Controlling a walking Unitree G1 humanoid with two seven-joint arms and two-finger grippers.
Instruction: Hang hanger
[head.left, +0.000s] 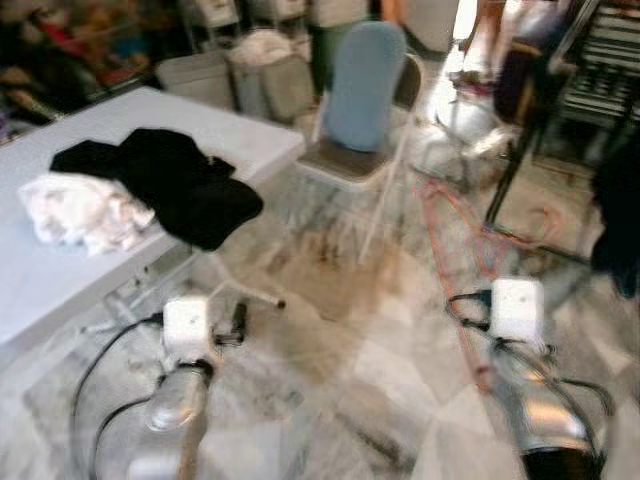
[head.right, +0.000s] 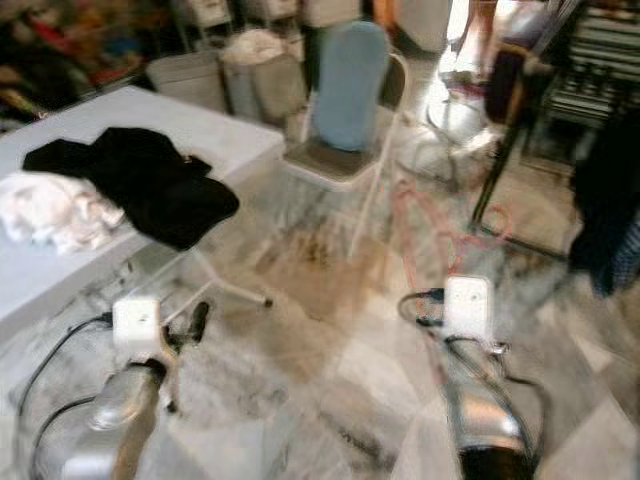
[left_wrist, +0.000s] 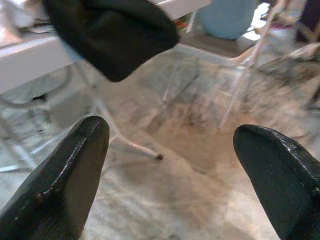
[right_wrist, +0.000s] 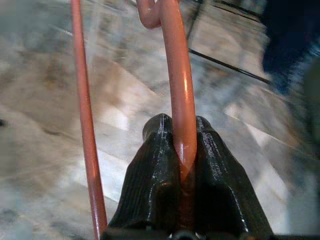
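The right claw (right_wrist: 182, 150) is clamped on the hanger (right_wrist: 178, 80), its two black fingers pressed together on one thin orange bar. In the head views the hanger (head.left: 470, 240) stands up and forward from that claw over the floor, between the folding chair (head.left: 362, 110) and the dark rack frame (head.left: 520, 150), still apart from both. The left claw (left_wrist: 170, 165) is held low with its fingers spread wide and nothing between them, close to the edge of the table (head.left: 60, 270) left of the chair, where a black garment (head.left: 185, 185) droops over the edge beside a white one (head.left: 75, 210).

The main risk is that the hanger twists or slides, since it is pinched on a single smooth bar with the rest of it standing free. The head views are blurred, so aim is doubtful; the hanger could knock the chair or the rack frame, or catch a dark garment (head.left: 620, 215) hanging by the rack. The left claw could snag the black garment.
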